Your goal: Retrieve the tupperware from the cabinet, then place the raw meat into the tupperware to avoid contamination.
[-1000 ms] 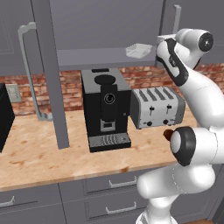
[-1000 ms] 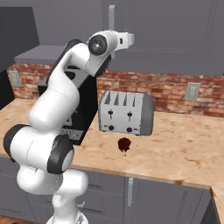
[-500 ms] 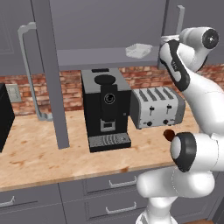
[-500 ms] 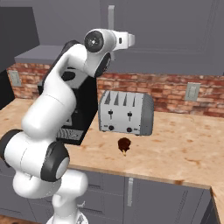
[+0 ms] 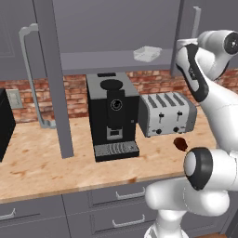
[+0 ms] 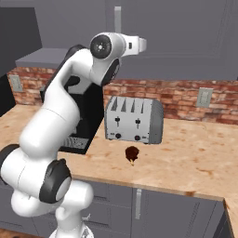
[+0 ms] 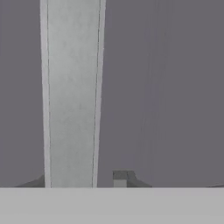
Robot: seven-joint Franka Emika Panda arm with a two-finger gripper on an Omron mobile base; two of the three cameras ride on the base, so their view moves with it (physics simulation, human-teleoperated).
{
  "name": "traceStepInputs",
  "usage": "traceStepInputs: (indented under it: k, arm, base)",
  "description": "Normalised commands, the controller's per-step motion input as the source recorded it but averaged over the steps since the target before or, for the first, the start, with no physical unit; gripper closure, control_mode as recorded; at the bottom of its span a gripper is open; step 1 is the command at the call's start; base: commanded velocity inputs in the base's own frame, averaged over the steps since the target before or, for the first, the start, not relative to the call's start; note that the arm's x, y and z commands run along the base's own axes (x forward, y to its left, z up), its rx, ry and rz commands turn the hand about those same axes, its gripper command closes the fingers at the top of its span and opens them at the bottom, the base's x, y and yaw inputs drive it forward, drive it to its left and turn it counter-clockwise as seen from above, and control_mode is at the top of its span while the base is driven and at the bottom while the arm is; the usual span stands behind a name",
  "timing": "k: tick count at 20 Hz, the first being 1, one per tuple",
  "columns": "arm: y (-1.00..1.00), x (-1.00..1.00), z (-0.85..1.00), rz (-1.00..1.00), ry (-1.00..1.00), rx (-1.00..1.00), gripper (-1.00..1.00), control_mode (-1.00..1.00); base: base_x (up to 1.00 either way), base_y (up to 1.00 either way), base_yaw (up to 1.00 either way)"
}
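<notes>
The cabinet (image 5: 111, 28) stands with its left door swung out, and the pale tupperware (image 5: 148, 53) sits on its shelf at the right. The raw meat (image 5: 180, 143) (image 6: 132, 153) lies on the wooden counter in front of the toaster. My gripper (image 5: 185, 45) (image 6: 142, 44) is raised at the right door's vertical bar handle (image 5: 196, 21) (image 6: 117, 18). In the hand view my gripper (image 7: 78, 179) straddles that pale handle (image 7: 72, 92), and a small gap shows between the bar and the right fingertip (image 7: 120, 177). It is pulling the right door open.
A silver toaster (image 5: 167, 114) (image 6: 135, 120) and a black coffee machine (image 5: 114, 116) stand on the counter under the cabinet. The open left door's edge (image 5: 58, 83) and handle (image 5: 28, 69) reach out over the counter. Grey drawers (image 5: 116, 195) run below.
The upper arm and hand have shifted right in the left base view, along with the right door's handle. The jaws are still around the handle.
</notes>
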Motion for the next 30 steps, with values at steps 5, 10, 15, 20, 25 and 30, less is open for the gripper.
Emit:
traceStepInputs:
  k: [5, 10, 15, 20, 25, 30]
  arm:
    - [-0.60, -0.40, -0.01, 0.00, 0.00, 0.00, 1.00, -1.00]
    - [-0.58, -0.40, 0.00, 0.00, 0.00, 0.00, 1.00, -1.00]
    - [-0.56, -0.39, 0.00, 0.00, 0.03, 0.00, 1.00, -1.00]
    - [-0.58, -0.40, 0.00, -0.01, 0.06, 0.00, 1.00, -1.00]
    - [-0.63, -0.40, 0.00, -0.02, 0.06, 0.00, 1.00, -1.00]
    - [-0.68, -0.35, 0.00, -0.01, 0.04, 0.00, 1.00, -1.00]
  base:
    - [0.00, 0.00, 0.00]
    - [0.00, 0.00, 0.00]
    - [0.00, 0.00, 0.00]
    - [0.00, 0.00, 0.00]
    - [0.00, 0.00, 0.00]
    - [0.00, 0.00, 0.00]
